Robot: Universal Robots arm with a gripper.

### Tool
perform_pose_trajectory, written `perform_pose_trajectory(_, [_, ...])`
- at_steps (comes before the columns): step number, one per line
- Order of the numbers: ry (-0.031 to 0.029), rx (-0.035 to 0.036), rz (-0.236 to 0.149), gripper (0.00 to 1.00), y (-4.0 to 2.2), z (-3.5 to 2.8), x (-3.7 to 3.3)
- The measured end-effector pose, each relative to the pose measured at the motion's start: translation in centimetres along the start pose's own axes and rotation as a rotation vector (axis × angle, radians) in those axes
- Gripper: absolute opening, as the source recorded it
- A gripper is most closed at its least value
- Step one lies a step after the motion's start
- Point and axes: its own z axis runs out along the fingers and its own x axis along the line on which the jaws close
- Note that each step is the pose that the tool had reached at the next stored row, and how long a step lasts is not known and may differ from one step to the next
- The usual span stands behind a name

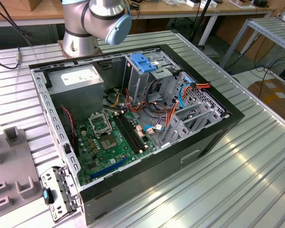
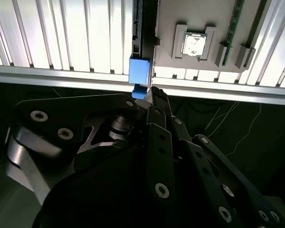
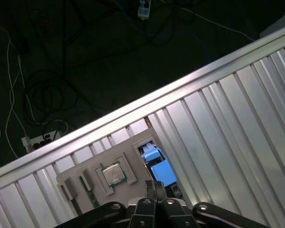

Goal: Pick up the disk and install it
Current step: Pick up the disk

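- Gripper (image 3: 154, 186) first: in both wrist views my fingertips look pressed together, with nothing pinched between them.
- Far on the exterior view's left lies the grey fixture plate (image 1: 9, 166), flat on the ribbed metal table (image 1: 218, 190).
- In the second wrist view that plate holds a square processor chip (image 2: 194, 43) in its own recess. A thin green memory stick (image 2: 235, 23) stands in a slot beside it.
- Next along is a metal bracket, between the plate and the computer case and just beside the case's corner.
- From my wrist, the disk's blue end (image 2: 141, 71) sits right past my fingertips and in line with them. It hugs the plate's side. I cannot tell whether I am touching it.
- Moving right, the open computer case (image 1: 147, 180) lies on its side with a green motherboard (image 1: 109, 137) on its floor.
- A grey power-supply box (image 1: 78, 78) fills one corner, an upright metal cage with a blue top (image 1: 142, 61) stands beyond it, and loose coloured cables (image 1: 161, 118) run between.
- The first wrist view adds dark floor past the table edge, with a white power strip (image 3: 38, 140) among the cords.
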Motion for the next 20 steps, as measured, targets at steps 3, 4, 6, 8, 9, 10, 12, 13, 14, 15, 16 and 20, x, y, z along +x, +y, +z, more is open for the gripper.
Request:
perform_pose_trajectory(3, [0.0005, -0.0001, -0.010, 0.23, -0.01, 0.01, 0.00])
perform_pose_trajectory(4, [0.0006, 0.0001, -0.016, 0.29, -0.01, 0.02, 0.00])
perform_pose_trajectory(6, [0.0012, 0.0006, -0.036, 0.29, -0.02, 0.10, 0.00])
perform_pose_trajectory(8, [0.0032, 0.0013, -0.079, 0.36, -0.03, 0.35, 0.00])
perform_pose_trajectory(9, [0.0041, 0.0012, -0.100, 0.36, -0.04, 0.45, 0.00])
perform_pose_trajectory(10, [0.0048, 0.0012, -0.118, 0.36, -0.05, 0.56, 0.00])
perform_pose_trajectory(12, [0.0060, 0.0014, -0.148, 0.37, -0.05, 0.84, -0.03])
perform_pose_trajectory(13, [0.0066, 0.0014, -0.161, 0.37, -0.06, 0.99, -0.05])
perform_pose_trajectory(14, [0.0073, 0.0014, -0.174, 0.37, -0.07, 1.14, -0.08])
perform_pose_trajectory(15, [0.0077, 0.0015, -0.184, 0.43, -0.07, 1.29, -0.11])
perform_pose_trajectory(16, [0.0082, 0.0014, -0.195, 0.50, -0.08, 1.43, -0.15])
perform_pose_trajectory(20, [0.0114, 0.0010, -0.267, 0.50, -0.09, 2.22, -0.25])
